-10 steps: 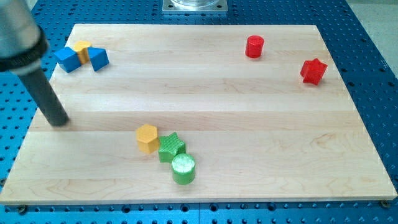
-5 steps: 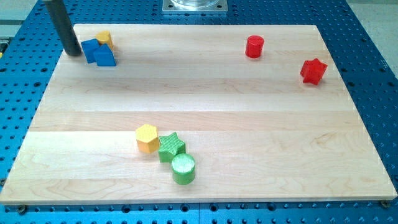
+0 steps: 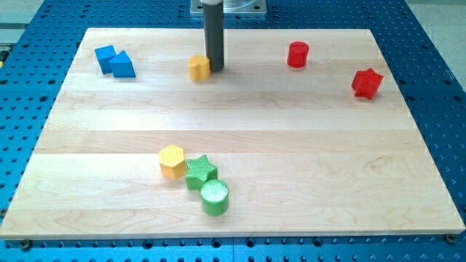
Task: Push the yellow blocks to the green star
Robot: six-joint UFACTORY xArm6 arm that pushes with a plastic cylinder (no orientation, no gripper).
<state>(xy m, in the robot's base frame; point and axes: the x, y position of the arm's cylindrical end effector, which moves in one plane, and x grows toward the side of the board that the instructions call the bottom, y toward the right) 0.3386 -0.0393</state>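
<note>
A small yellow block [image 3: 199, 67] sits near the view's top, left of centre. My tip [image 3: 215, 69] rests right against its right side, touching or nearly so. A yellow hexagon block [image 3: 172, 161] lies low on the board, touching the left side of the green star [image 3: 200, 172]. A green cylinder [image 3: 215, 197] sits just below and right of the star.
Two blue blocks [image 3: 115, 61] sit together at the view's top left. A red cylinder [image 3: 297, 54] stands at the top right and a red star [image 3: 366, 83] lies near the right edge. The wooden board [image 3: 291, 145] ends against a blue perforated table.
My tip swept from the left edge up to the top left, then right to top centre. The small yellow block left the blue blocks and moved right. The blue blocks shifted slightly.
</note>
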